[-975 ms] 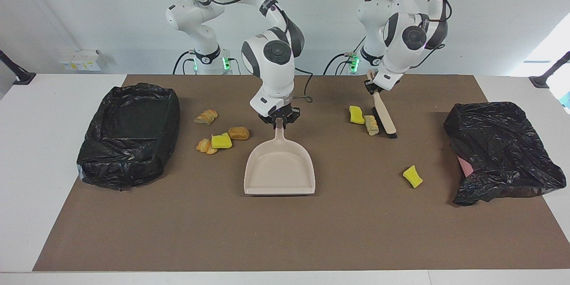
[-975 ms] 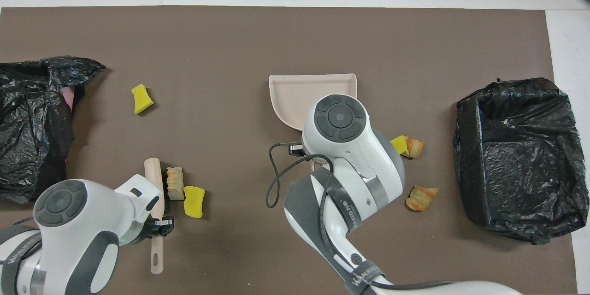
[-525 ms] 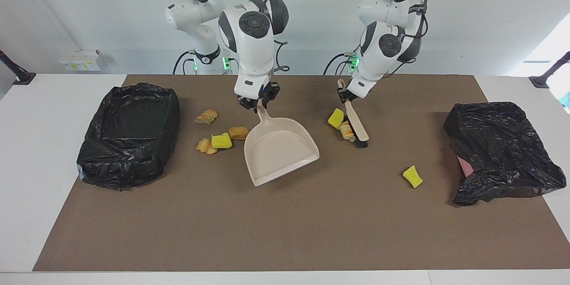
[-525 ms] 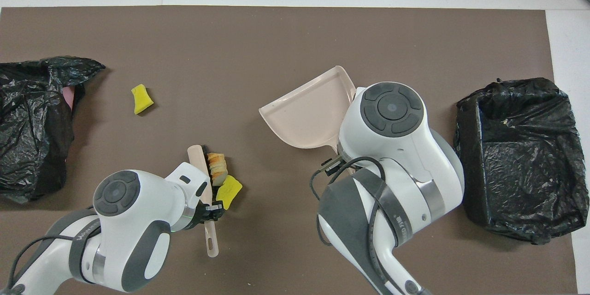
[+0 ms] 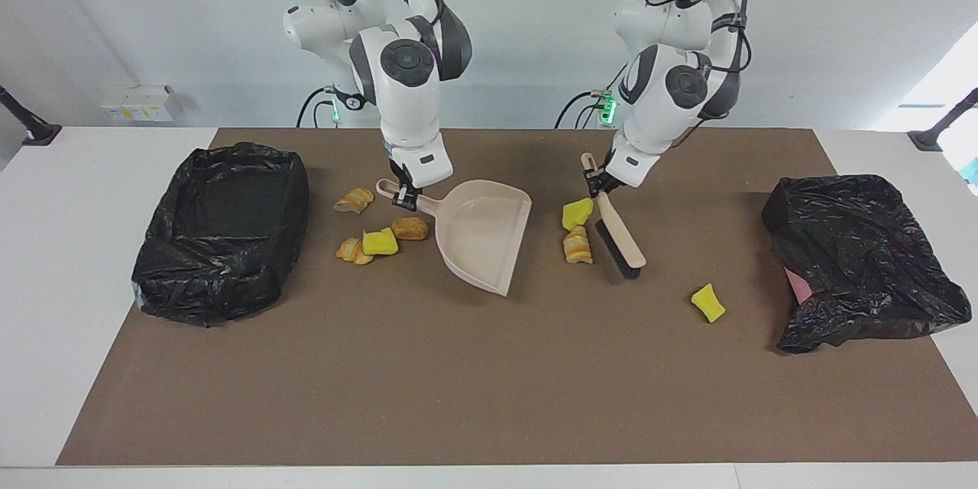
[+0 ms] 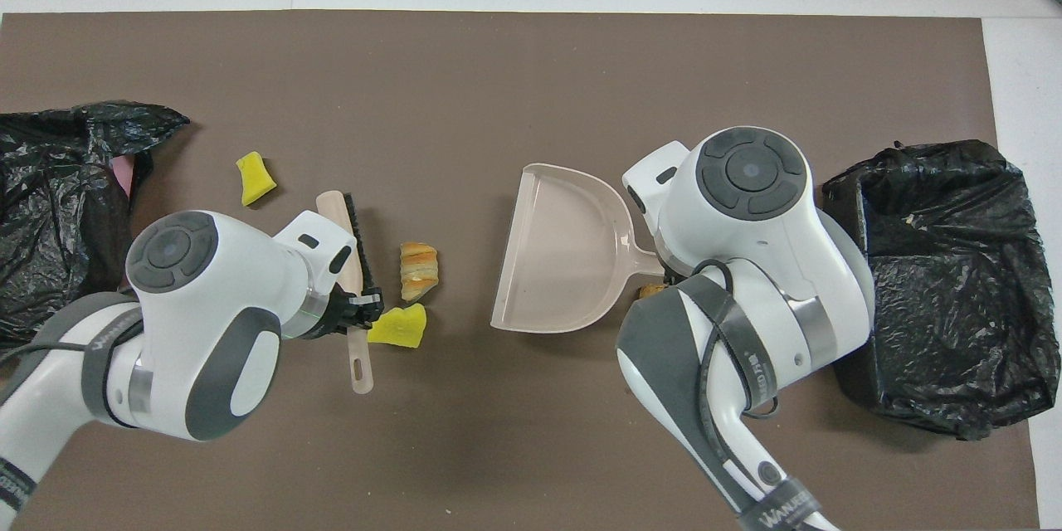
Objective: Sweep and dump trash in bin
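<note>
- The right tool (image 5: 406,199) is clamped on the handle of the beige dustpan (image 5: 484,233). In the past second I have seen it swing the pan round about a quarter turn; its open mouth, which pointed away from the robots, now faces the left arm's end of the table.
- The left tool (image 5: 594,182) is closed on the handle of the hand brush (image 5: 617,236), bristles just off the mat. Over the same second the brush has travelled toward the pan, pushing two pieces ahead of it.
- Those pieces, a yellow sponge piece (image 5: 577,213) and an orange-brown bread chunk (image 5: 577,245), now lie between the bristles and the pan mouth, near the brush and apart from the pan.
- My judgement: pan and brush now face each other, so a short further stroke should carry both pieces in. The sponge piece lies near the brush handle, not the bristles, and could slip past.
- Not yet collected: a second yellow sponge piece (image 5: 708,302) toward the left arm's end, and a cluster by the pan handle, namely two bread chunks (image 5: 354,200) (image 5: 410,228) and a sponge-and-bread pair (image 5: 368,244).
- The open black-lined bin (image 5: 221,231) stands at the right arm's end; the crumpled black bag (image 5: 856,260) lies at the other. Nothing is dumped yet.
</note>
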Tool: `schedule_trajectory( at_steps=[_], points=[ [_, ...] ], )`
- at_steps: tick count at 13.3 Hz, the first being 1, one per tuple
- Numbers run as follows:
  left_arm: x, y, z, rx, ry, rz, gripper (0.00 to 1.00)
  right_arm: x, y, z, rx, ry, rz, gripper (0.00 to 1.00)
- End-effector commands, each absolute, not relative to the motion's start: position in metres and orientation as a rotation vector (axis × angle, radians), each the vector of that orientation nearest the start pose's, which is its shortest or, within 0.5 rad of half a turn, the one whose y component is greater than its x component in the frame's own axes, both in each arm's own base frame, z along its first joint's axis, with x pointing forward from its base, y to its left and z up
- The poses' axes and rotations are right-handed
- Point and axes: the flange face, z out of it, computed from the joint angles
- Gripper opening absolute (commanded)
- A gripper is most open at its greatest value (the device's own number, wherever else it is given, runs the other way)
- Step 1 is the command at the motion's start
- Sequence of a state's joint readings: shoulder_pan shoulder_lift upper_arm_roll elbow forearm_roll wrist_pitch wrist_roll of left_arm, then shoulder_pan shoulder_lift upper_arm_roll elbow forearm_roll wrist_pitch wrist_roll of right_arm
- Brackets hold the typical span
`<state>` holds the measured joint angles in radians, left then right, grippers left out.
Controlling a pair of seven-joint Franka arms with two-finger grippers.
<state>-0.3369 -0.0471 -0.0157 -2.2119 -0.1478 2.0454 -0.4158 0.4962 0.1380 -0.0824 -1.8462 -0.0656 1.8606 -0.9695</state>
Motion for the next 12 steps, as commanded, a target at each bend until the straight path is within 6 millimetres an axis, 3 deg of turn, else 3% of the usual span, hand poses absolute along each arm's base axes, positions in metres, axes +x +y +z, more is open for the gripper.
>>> schedule_trajectory(
  at_steps=[1,3,6,7,8,12],
  points=[
    [0.508,-0.138,0.396,-3.161,-0.038,0.271,0.00,0.525,0.246,0.421,-2.336,-2.184,0.177,0.00],
    [0.528,-0.083,0.393,-3.114,0.146,0.224,0.00,0.517,0.264,0.412,-2.329,-2.209,0.191,0.00],
    [0.547,-0.028,0.391,-3.030,0.312,0.170,0.00,0.504,0.293,0.396,-2.395,-2.164,0.205,0.00],
    [0.552,-0.013,0.378,-3.005,0.366,0.164,0.00,0.498,0.300,0.388,-2.416,-2.149,0.174,0.00],
    [0.555,-0.005,0.373,-2.990,0.379,0.162,0.00,0.496,0.304,0.384,-2.433,-2.136,0.152,0.00],
    [0.585,-0.003,0.360,-2.897,0.468,0.166,0.00,0.488,0.305,0.372,-2.490,-2.071,0.161,0.00]
  ],
)
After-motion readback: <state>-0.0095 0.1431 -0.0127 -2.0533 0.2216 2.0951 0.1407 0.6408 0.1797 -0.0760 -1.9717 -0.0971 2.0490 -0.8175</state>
